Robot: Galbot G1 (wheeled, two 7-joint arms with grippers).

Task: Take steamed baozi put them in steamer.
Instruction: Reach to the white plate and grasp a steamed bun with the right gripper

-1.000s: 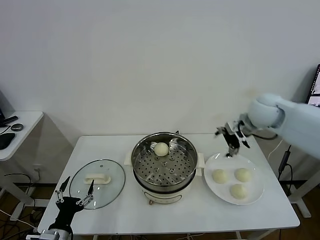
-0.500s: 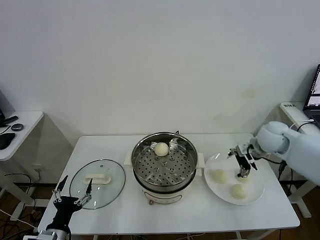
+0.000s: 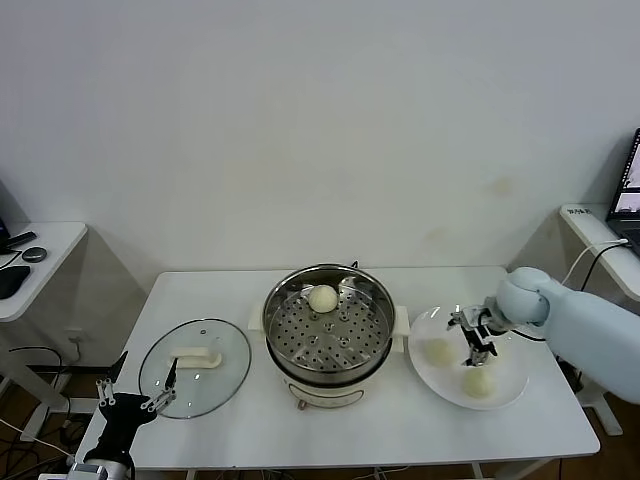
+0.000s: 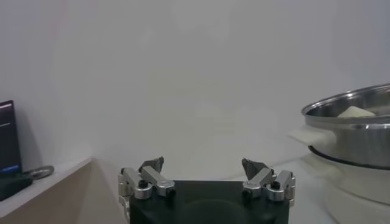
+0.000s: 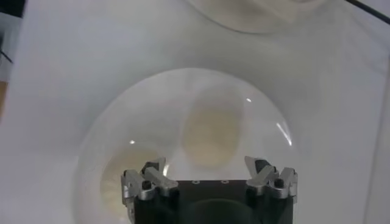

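The left end effector (image 3: 135, 403) is idling with fingers spread, off the near edge of the bench (image 3: 250, 425) by the glass lid (image 3: 195, 365). On the plate (image 3: 510, 390), the right end effector (image 3: 478, 352) is hanging wide open over a bun (image 5: 211, 133), with two more buns (image 3: 438, 351) beside it. Farther back, one bun (image 3: 322, 297) is sitting in the steamer (image 3: 329, 325). The dough looks soft and light, so a gentle pinch across the dome's widest part seems best.

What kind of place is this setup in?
Probably a lab or office rigged as a cooking test station: a white table against a bare wall, a steamer, and a side desk.
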